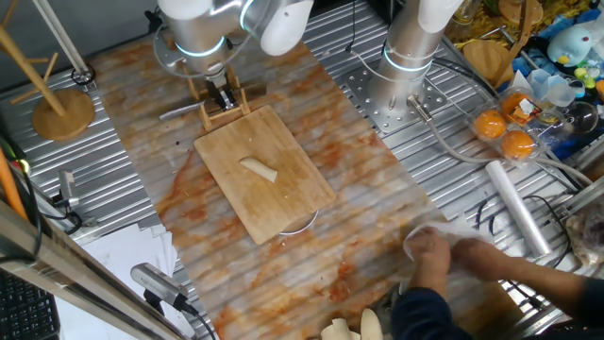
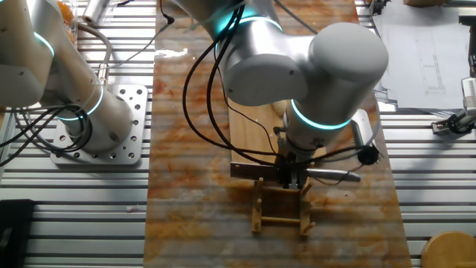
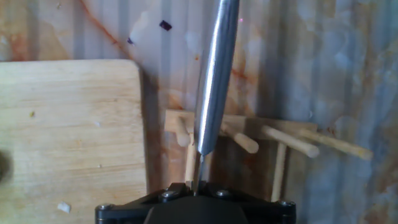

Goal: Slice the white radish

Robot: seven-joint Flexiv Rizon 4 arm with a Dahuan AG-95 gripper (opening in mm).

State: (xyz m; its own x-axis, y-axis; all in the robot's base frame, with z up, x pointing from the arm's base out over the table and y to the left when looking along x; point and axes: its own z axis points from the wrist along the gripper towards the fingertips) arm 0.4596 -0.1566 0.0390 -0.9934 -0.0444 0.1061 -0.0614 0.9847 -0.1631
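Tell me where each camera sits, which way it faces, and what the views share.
One fixed view: high, opposite the arm, looking down at the white radish on the cutting board; arm links show at top, a person's hand bottom right.
The other fixed view: high behind the arm, looking down over its wrist at the wooden rack.
Hand view: on the hand, looking along the knife past the pincer.
Shared: all three show the rack, the knife and the board.
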